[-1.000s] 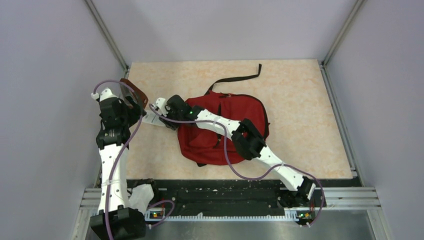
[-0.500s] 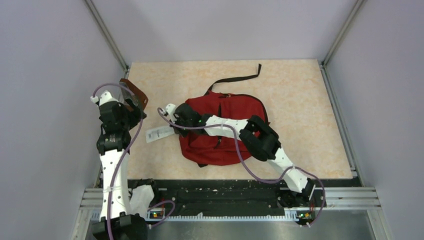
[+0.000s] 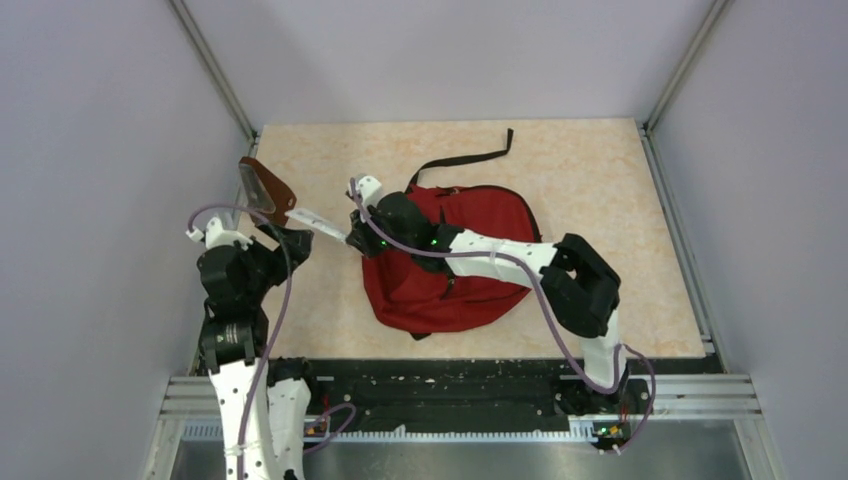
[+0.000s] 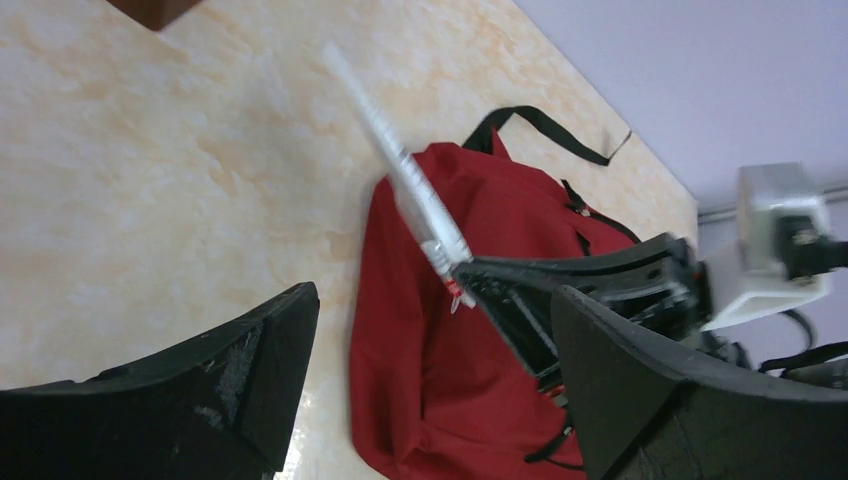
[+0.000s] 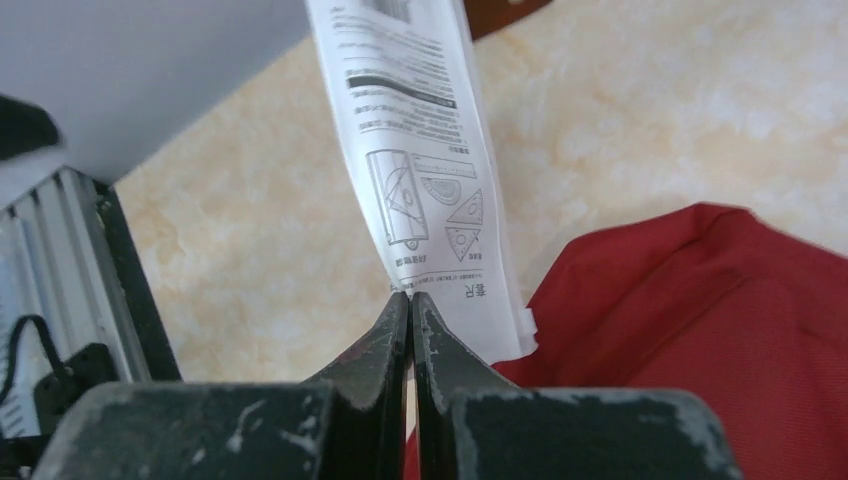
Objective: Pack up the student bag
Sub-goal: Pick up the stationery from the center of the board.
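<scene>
The student bag [image 3: 455, 265] is a dark-red backpack lying flat mid-table, its black strap [image 3: 470, 157] trailing to the back. My right gripper [image 3: 350, 235] is over the bag's left edge. It is shut on the end of a flat white printed packet [image 3: 315, 222] and holds it off the table. The right wrist view shows the jaws [image 5: 410, 297] pinching the packet [image 5: 420, 150] beside the bag [image 5: 720, 330]. My left gripper [image 3: 290, 240] is open and empty, just left of the packet. In its own view [image 4: 432, 300] it faces the packet [image 4: 400, 170] and the bag [image 4: 430, 400].
A small brown wedge-shaped pouch [image 3: 268, 187] stands at the table's left edge, behind my left gripper. Grey walls close in the table on three sides. A black and metal rail [image 3: 450, 385] runs along the near edge. The white thing by the left base is part of my left arm.
My right gripper has raised the white packet off the table and carried it back toward the bag's top left. My left arm has drawn back from the pouch toward the near edge.
</scene>
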Available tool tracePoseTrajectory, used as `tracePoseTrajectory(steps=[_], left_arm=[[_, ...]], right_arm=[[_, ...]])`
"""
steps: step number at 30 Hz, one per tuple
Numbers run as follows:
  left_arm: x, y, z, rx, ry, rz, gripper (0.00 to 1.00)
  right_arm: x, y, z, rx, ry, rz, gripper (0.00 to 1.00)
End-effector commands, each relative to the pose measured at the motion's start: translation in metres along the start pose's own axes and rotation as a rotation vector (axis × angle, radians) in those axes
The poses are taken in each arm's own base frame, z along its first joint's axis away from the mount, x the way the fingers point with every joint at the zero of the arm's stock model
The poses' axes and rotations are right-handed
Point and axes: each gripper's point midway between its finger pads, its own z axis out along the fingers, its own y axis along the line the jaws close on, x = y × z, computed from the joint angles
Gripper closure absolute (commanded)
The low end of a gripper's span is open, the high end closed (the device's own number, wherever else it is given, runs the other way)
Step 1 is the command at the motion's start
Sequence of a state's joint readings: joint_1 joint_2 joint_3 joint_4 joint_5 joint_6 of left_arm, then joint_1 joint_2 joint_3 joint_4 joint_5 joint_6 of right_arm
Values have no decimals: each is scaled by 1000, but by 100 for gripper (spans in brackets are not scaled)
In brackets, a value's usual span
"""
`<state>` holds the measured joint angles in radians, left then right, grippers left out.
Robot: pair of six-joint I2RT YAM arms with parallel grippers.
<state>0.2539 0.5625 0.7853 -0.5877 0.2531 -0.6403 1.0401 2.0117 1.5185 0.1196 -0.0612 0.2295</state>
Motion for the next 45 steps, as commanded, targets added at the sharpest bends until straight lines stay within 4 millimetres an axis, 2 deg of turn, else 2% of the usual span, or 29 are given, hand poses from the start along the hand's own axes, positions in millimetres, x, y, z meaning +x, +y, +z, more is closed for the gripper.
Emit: tracePoseTrajectory(steps=[1,5,9,14,18,26,31,33,35,38,40,41,43,44,45], left_arm=[[11,-10,-4,69,23,-87,10],[22,-15,8,121,68,-155,10],[32,-32,23,268,119,-249,10],[21,-45,25,357,81,-248,10],[18,-39,31,330,53,-234,10],[39,-16,49,219,155,-276,10],[40,-19,51,238,169,-288,12],[39,-22,51,250,167,-293,18],[38,-22,51,252,166,-296,30],[38,-23,49,257,165,-295,52],[39,-23,48,264,164,-294,72],[39,-23,48,265,163,-291,81],[40,-23,48,269,158,-279,96],[40,-23,48,270,157,-270,100],[39,-23,48,275,155,-259,100]], right_arm=[[-81,17,-38,-7,-238,11,100],[-85,16,-53,8,-265,12,100],[-78,13,-64,16,-256,10,100],[-70,11,-70,31,-239,2,100],[-68,16,-74,30,-241,-25,100],[-71,33,-81,44,-262,-88,100],[-70,44,-82,35,-262,-145,100],[-66,47,-81,47,-250,-177,100],[-63,49,-80,68,-237,-207,100],[-58,48,-78,87,-220,-229,100],[-57,49,-78,89,-214,-221,100],[-57,49,-79,87,-212,-215,96],[-57,51,-83,78,-199,-210,69],[-59,53,-87,69,-200,-207,54],[-58,55,-92,54,-197,-201,41]])
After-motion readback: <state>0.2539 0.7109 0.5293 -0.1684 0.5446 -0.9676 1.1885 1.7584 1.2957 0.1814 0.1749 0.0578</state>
